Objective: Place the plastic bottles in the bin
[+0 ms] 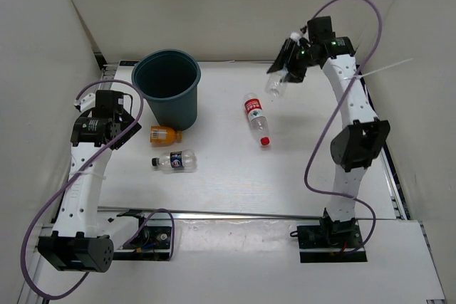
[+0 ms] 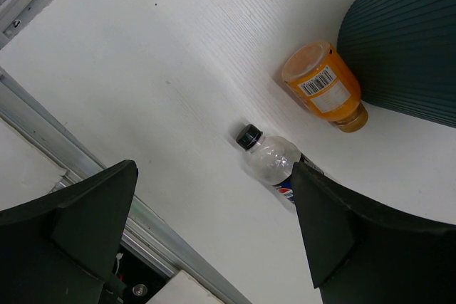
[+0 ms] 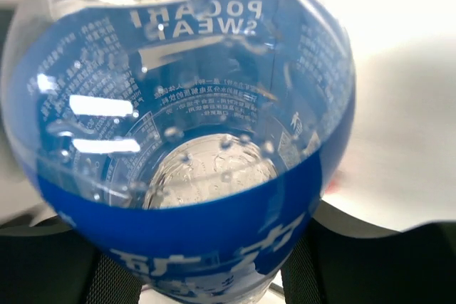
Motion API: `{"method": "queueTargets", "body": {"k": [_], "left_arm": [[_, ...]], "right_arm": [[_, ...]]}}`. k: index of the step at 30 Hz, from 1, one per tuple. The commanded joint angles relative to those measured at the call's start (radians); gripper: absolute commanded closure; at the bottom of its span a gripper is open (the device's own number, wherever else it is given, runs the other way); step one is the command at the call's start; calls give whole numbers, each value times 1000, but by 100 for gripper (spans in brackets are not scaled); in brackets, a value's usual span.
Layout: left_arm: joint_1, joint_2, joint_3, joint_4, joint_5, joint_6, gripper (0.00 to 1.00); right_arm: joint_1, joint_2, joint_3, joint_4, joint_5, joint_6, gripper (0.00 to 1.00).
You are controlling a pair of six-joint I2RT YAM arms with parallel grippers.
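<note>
Clenched right gripper (image 1: 291, 62) grasps the blue-label bottle (image 1: 274, 83) across its body, jaws drawn in part-way and pressed against the plastic. In the right wrist view the blue wrap (image 3: 192, 140) fills nearly everything, with the dark fingers (image 3: 43, 268) showing at the lower corners. From above, the bottle hangs tilted below the claw a little right of centre toward the back of the table (image 1: 299, 176), seemingly lifted off the surface, though contact underneath cannot be ruled out. Step in hand: carrying the first bottle to the bin (image 1: 174, 108), which stands well apart at the far left. Next move calls for a leftward swing across the table, high enough to pass the rim, then release over the mouth. Not yet binned: red-label bottle (image 1: 255, 117) lying mid-table, orange bottle (image 1: 164, 135) on its side touching or just beside the bin's foot, black-capped bottle (image 1: 176, 161) lying near it. Left gripper (image 1: 121, 122) released, jaws spread wide and holding nothing, poised above the black-capped bottle (image 2: 271, 165) and the orange one (image 2: 324, 87).
</note>
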Motion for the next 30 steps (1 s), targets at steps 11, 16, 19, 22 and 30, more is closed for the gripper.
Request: {"method": "queueTargets", "body": {"k": [11,16,19,22,30], "left_arm": [[11,15,87,5,29,48,0],[11,15,130,-52,102,34,0],[11,-7,108,-61,139,34,0],[11,-17,96,-61,149,25,0],[2,3,199,-127,182,74,0]], "right_arm": [[237,1,217,713,-597,423,63],[322,47,256,798,-559,413,63],[331,68,243,842,-545,422,63],[354,96,253,898,-493,433,63],[392,173,276,981,-379,477,59]]}}
